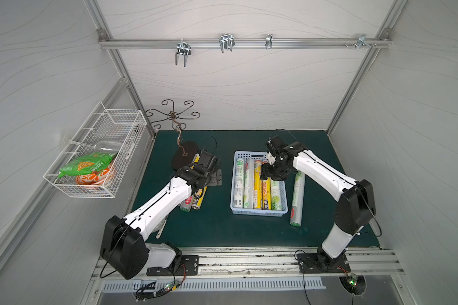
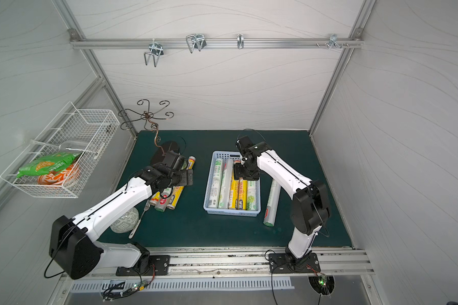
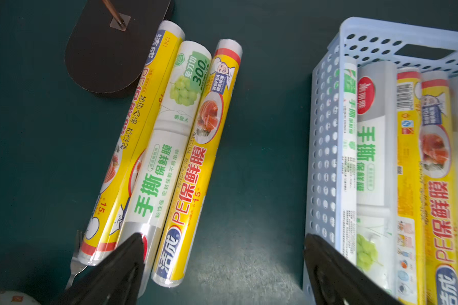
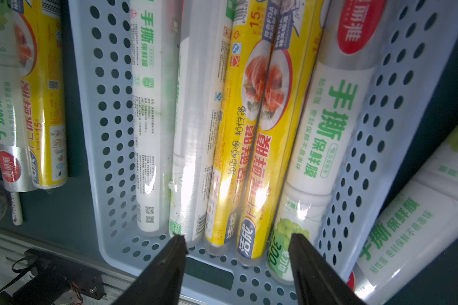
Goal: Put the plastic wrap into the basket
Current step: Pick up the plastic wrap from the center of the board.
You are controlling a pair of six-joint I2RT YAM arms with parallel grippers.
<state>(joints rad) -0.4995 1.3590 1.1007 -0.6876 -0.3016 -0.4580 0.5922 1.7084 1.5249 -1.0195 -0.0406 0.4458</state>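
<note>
The light blue basket (image 1: 258, 212) (image 2: 232, 212) stands mid-mat with several plastic wrap rolls (image 1: 257, 184) lying side by side in it, some yellow, some white with green print. My right gripper (image 4: 237, 243) (image 1: 266, 171) hangs open over them at the basket's far end, and nothing is between its fingers. One white-green roll (image 1: 298, 198) (image 4: 407, 224) lies on the mat against the basket's right side. Three more rolls (image 3: 167, 148) (image 1: 197, 198) lie together left of the basket. My left gripper (image 3: 222, 264) (image 1: 216, 177) is wide open above the mat between those rolls and the basket wall (image 3: 325, 158).
A hook stand with a dark oval base (image 1: 184, 158) (image 3: 109, 52) touches the far ends of the left rolls. A fork (image 2: 140, 219) and a patterned bowl (image 2: 124, 224) sit beside my left arm. A white wire basket (image 1: 127, 132) hangs on the left wall.
</note>
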